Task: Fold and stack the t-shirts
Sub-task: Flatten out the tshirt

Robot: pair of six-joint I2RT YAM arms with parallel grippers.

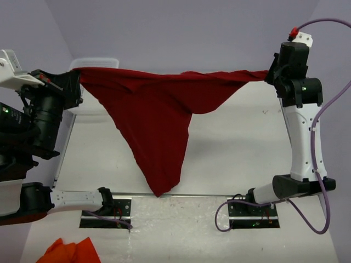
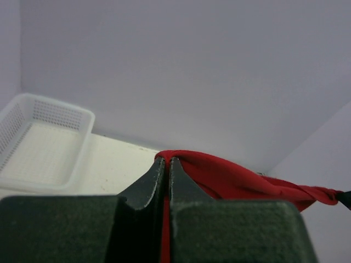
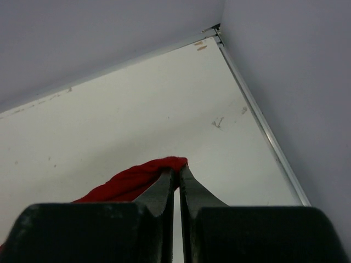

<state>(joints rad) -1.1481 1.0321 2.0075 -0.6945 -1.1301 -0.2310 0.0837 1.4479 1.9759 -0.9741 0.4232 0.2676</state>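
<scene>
- The white surface point(image 1: 236, 148) spreads out from the two arm bases to the lilac walls.
- The dark red t-shirt point(image 1: 159, 115) hangs above the surface, pulled out between the two arms. Its taut top edge runs left to right, and that is its long axis. Below it the cloth sags into a triangle whose tip points at the near edge, between the bases. I cannot tell whether the tip touches the surface.
- The left arm point(image 1: 38, 115) is raised high at the left side, its wrist turned inward toward the right.
- The right arm point(image 1: 301, 137) stands nearly upright from its near-right base, and its wrist bends inward to the left.
- A white mesh basket point(image 2: 60, 114) sits at the far left corner, behind the left arm.
- A crumpled orange cloth point(image 1: 71, 252) lies at the near left, beside the left base.
- The left pincer point(image 2: 166, 161) is pressed together, pinching the t-shirt's left corner.
- The right pincer point(image 3: 176, 171) is likewise pressed together, pinching the twisted right corner.
</scene>
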